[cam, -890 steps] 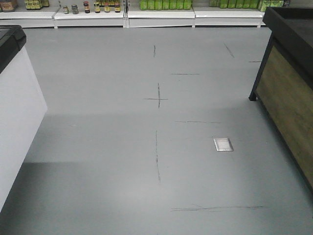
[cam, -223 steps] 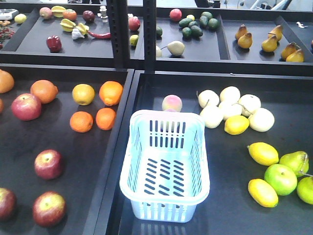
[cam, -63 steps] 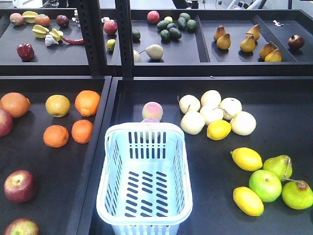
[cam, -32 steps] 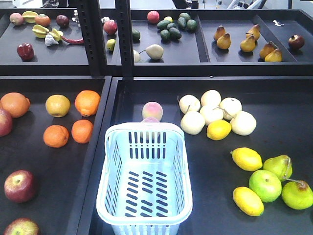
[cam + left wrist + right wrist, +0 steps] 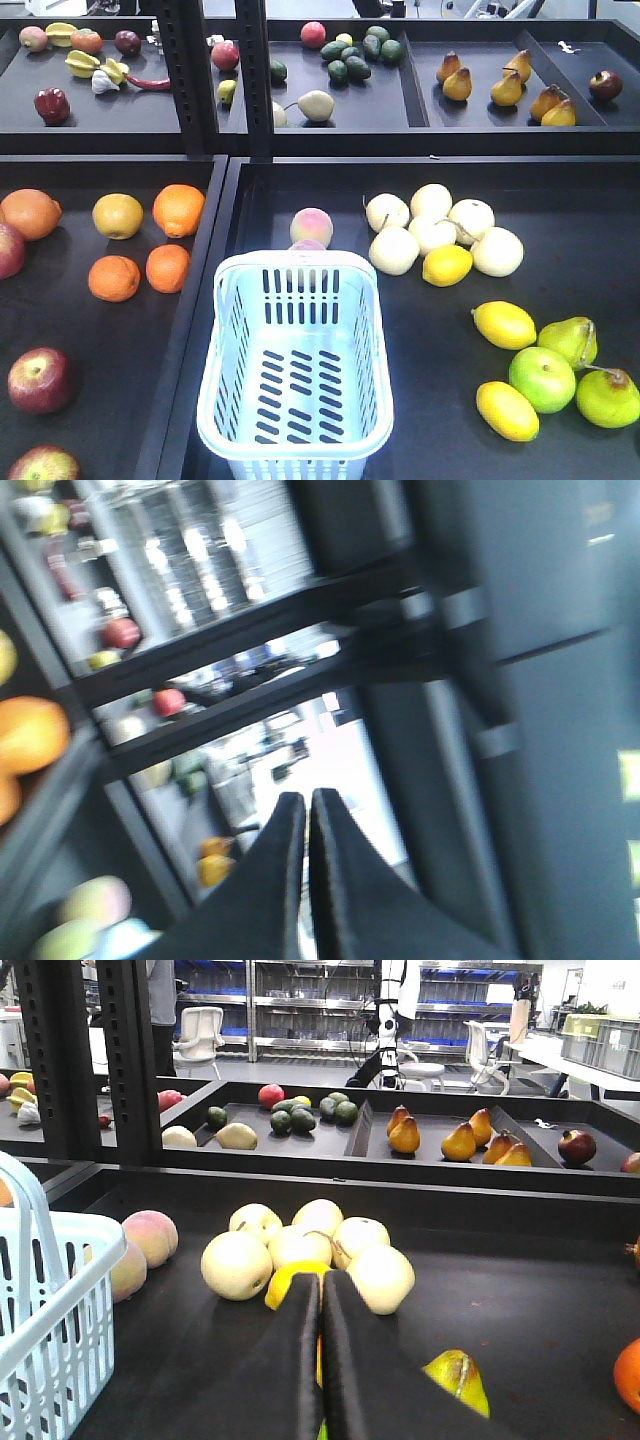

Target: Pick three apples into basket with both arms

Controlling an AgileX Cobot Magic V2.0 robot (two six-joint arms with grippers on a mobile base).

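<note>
Apples [image 5: 40,380], three of them, dark red, all lying in the left tray [image 5: 120,420]. One is in the near-left part. A second is nearer again and cut by the bottom edge of the front view. The third is farther back, half off the left edge. Oranges [image 5: 178,210] lie beyond them toward the far end of that tray.

Over to the basket [image 5: 295,258]: it stands upright in the right tray [image 5: 430,330], at the near end and close against the tray's left wall. Its slotted bottom is bare, so all three apples lie outside it. A peach [image 5: 311,226] sits just past its far rim.

Now the left gripper [image 5: 305,795] (its wrist view is badly smeared, so not much else reads). Its two black fingers are drawn almost together with only a thin slit between them, and they grip nothing. Black shelf framing is beyond them.

The right gripper [image 5: 320,1275] is sharper: fingers pressed flat against each other, nothing held, low over the right tray's dark floor. A cluster of pale fruits [image 5: 300,1245] and a lemon [image 5: 283,1285] sit just beyond the tips. The basket's corner shows at the left of that view, well apart from the fingers.
</note>
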